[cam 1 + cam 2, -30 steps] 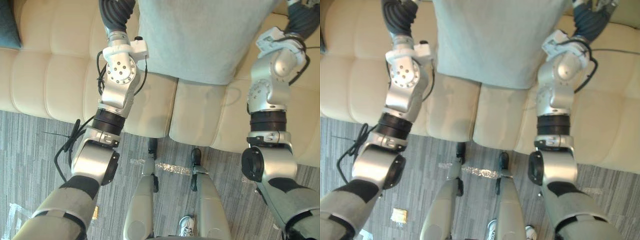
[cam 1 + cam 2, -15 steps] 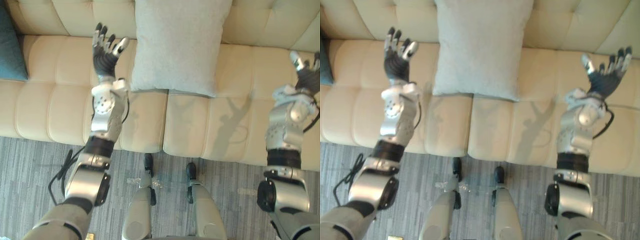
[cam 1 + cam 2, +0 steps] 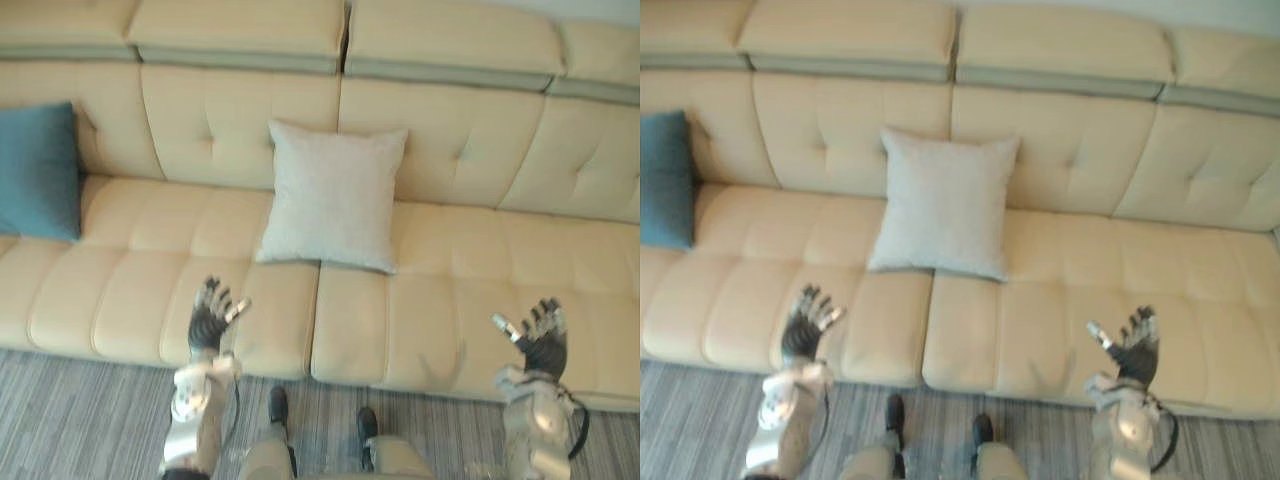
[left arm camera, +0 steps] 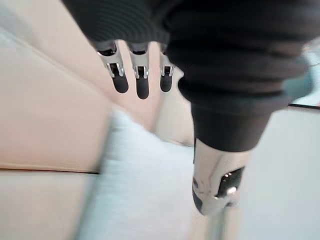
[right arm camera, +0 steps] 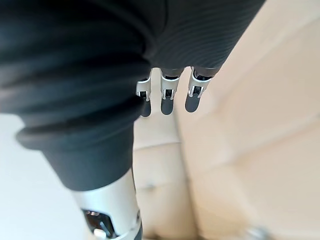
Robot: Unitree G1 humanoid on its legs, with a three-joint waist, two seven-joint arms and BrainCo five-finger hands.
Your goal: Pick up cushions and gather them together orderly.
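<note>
Our left robot hand (image 3: 210,320) and right robot hand (image 3: 541,341) hover over the sofa's (image 3: 480,250) front edge, fingers spread and empty. We see the white cushion (image 3: 330,195) leaning mid-backrest and the teal cushion (image 3: 38,172) at the left end.

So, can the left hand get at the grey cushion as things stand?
Probably yes: the open left hand hovers over the sofa edge, with only bare seat between it and the grey cushion.

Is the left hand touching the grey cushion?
Apart. Left eye view: the left hand hangs open, bare sofa seat between it and the grey cushion.
</note>
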